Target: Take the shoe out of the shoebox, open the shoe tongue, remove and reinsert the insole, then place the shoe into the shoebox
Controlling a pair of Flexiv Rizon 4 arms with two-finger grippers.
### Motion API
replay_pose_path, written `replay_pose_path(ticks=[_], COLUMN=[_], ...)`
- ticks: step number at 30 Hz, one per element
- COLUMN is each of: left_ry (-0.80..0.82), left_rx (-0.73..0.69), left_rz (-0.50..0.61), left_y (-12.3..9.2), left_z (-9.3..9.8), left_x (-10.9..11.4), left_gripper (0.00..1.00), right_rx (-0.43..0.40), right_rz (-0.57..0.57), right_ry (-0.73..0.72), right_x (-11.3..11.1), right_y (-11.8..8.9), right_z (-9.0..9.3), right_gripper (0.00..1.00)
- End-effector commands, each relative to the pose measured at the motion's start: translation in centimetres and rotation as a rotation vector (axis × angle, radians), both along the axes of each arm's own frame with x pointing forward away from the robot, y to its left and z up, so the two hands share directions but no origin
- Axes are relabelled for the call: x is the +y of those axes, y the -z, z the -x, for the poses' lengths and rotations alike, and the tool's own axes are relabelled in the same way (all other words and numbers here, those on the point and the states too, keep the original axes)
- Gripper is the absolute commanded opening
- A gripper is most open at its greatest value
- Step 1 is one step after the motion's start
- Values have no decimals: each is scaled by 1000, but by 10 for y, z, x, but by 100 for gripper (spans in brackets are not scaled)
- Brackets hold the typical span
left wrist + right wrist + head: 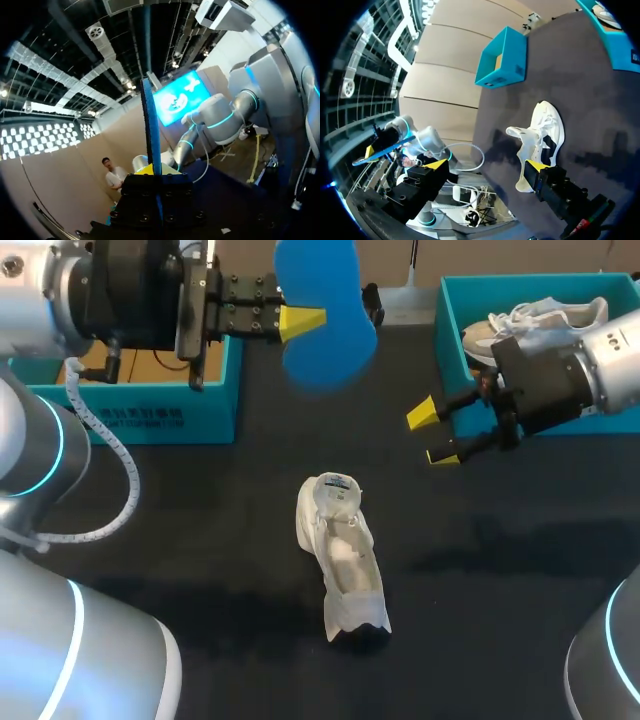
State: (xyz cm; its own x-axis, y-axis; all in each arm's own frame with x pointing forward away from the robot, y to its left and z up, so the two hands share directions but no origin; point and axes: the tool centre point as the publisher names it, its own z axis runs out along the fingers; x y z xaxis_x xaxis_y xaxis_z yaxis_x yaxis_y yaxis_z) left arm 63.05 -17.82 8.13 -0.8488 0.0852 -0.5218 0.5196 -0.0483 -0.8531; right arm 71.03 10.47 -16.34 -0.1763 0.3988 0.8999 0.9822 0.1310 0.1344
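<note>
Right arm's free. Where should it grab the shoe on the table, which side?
The opening's rim on the shoe, on the side nearest the right gripper, coming down from above. In the head view the opening faces up with the tongue pulled clear, so the rim is a thin edge the open fingers can straddle. The loose tongue would likely just flop.

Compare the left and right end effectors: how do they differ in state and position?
The left end effector is shut on the flat blue insole; the right end effector is open and empty. The left one is near the left teal cardboard shoebox, the right one near the right teal cardboard shoebox. Both have yellow fingertips.
</note>
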Motion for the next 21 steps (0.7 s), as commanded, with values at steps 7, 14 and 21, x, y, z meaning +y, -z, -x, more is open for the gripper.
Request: replay_pose_path(ticks=[7,14,21], left_ry=[-20,-71,-93], left_rx=[-603,-839,-914], left_rz=[109,109,115], left_y=[1,37,45], left_z=[1,-20,-24], left_x=[10,6,5], left_gripper=[0,0,0], right_rx=[4,5,7], right_rz=[-42,-100,-109], right_ry=[-12,-40,-39], right_x=[2,6,6], right_y=[-9,-21,-22], right_z=[-3,-3,-3], right_gripper=[100,100,100])
